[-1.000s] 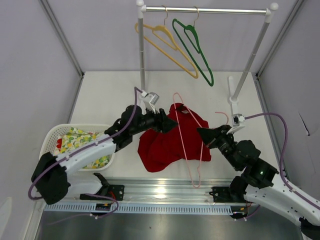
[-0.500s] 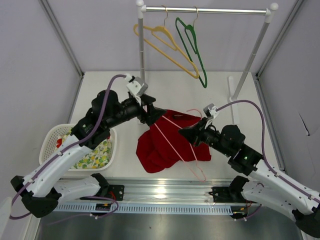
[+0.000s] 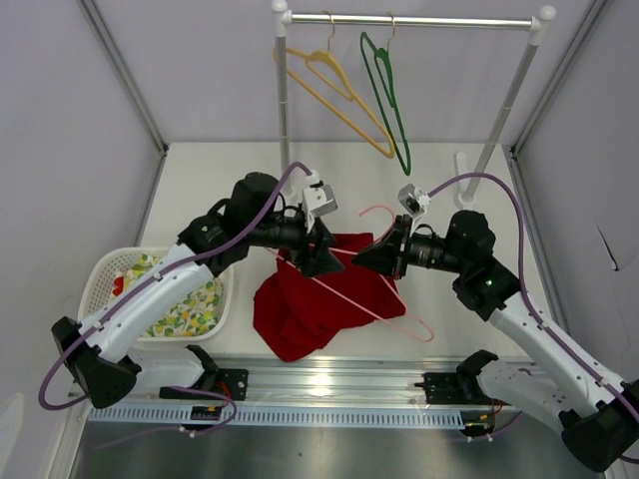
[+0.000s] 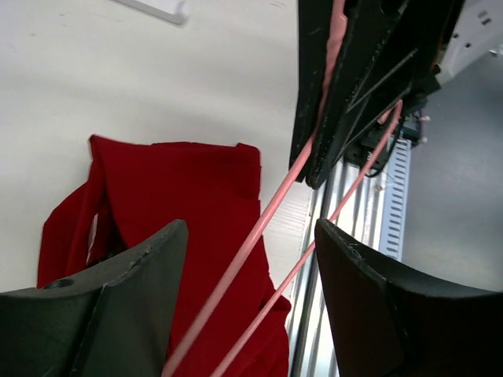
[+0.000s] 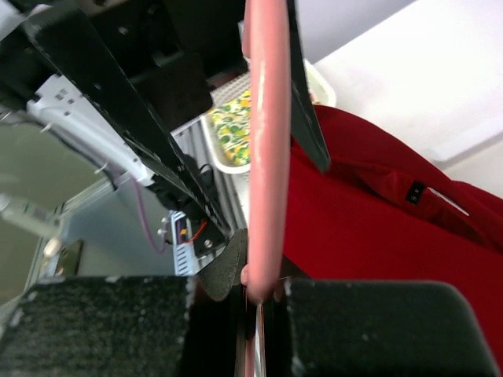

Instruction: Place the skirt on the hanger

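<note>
The deep-red skirt (image 3: 300,309) lies crumpled on the table between the arms; it also shows in the left wrist view (image 4: 181,196) and the right wrist view (image 5: 377,228). The pale pink hanger (image 3: 371,304) slants over it, hook end up. My right gripper (image 3: 361,259) is shut on the hanger's wire (image 5: 267,157), holding it above the skirt. My left gripper (image 3: 324,261) faces it, nearly tip to tip. Its jaws stand wide open (image 4: 250,236), with two hanger wires (image 4: 263,224) passing between them and the skirt below.
A white basket (image 3: 110,264) holding the floral cloth (image 3: 185,299) sits at the left. A clothes rack (image 3: 419,20) at the back carries a yellow hanger (image 3: 334,85) and a green hanger (image 3: 389,110). A metal rail (image 3: 319,379) runs along the near edge.
Both grippers have come together over the skirt. The right gripper has lifted and turned the pink hanger. The skirt's bulk has shifted left and toward the near edge.
</note>
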Motion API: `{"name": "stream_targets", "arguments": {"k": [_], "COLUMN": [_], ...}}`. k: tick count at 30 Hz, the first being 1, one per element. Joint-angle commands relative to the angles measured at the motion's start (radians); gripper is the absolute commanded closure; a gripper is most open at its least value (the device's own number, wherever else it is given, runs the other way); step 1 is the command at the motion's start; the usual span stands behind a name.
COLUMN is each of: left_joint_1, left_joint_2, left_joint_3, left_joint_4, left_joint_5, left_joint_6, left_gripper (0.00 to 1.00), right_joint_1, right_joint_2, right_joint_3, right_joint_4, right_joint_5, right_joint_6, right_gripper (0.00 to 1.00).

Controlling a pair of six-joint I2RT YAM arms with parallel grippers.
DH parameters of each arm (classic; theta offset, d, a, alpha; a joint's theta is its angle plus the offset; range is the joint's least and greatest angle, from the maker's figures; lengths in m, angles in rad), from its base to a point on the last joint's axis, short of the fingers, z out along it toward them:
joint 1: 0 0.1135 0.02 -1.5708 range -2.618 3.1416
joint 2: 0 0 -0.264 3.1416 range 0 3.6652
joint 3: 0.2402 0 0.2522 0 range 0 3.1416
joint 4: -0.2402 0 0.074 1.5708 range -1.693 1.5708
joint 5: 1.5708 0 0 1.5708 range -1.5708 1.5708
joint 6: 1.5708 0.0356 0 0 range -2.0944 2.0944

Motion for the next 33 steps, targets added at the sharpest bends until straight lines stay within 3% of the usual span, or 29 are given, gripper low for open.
{"name": "stream_targets", "arguments": {"k": [1,8,11,13,16,18,22,24,27,30,33], "left_joint_1": [0.005,0.004,0.005,0.004,0.005,0.005,0.005,0.005,0.005,0.008,0.010], "left_joint_2": [0.010,0.022,0.041,0.051,0.061,0.062,0.058,0.047,0.053,0.059,0.058], "left_joint_3": [0.015,-0.068,-0.080,-0.085,-0.108,-0.111,-0.131,-0.141,-0.141,-0.147,-0.152], "left_joint_4": [0.004,0.098,0.129,0.139,0.190,0.198,0.218,0.233,0.235,0.241,0.253], "left_joint_5": [0.138,0.207,0.238,0.250,0.264,0.262,0.224,0.203,0.189,0.186,0.170], "left_joint_6": [0.026,-0.016,-0.030,-0.034,-0.051,-0.059,-0.059,-0.069,-0.071,-0.079,-0.086], "left_gripper": [0.29,0.34,0.42,0.55,0.86,0.96,1.00,1.00,1.00,1.00,1.00], "right_joint_1": [-0.010,-0.019,-0.022,-0.027,-0.027,-0.027,-0.027,-0.027,-0.025,-0.027,-0.027], "right_joint_2": [0.022,0.069,0.083,0.086,0.086,0.082,0.066,0.053,0.031,0.022,0.019], "right_joint_3": [0.086,0.083,0.079,0.079,0.080,0.080,0.080,0.077,0.065,0.062,0.066], "right_joint_4": [0.062,0.095,0.105,0.109,0.083,0.060,-0.006,-0.042,-0.037,-0.027,-0.021], "right_joint_5": [-0.176,-0.219,-0.221,-0.224,-0.210,-0.198,-0.147,-0.098,-0.054,-0.040,-0.026], "right_joint_6": [-0.024,-0.022,-0.029,-0.023,-0.038,-0.052,-0.087,-0.098,-0.096,-0.088,-0.084], "right_gripper": [1.00,1.00,1.00,1.00,1.00,1.00,0.99,0.86,0.59,0.49,0.45]}}
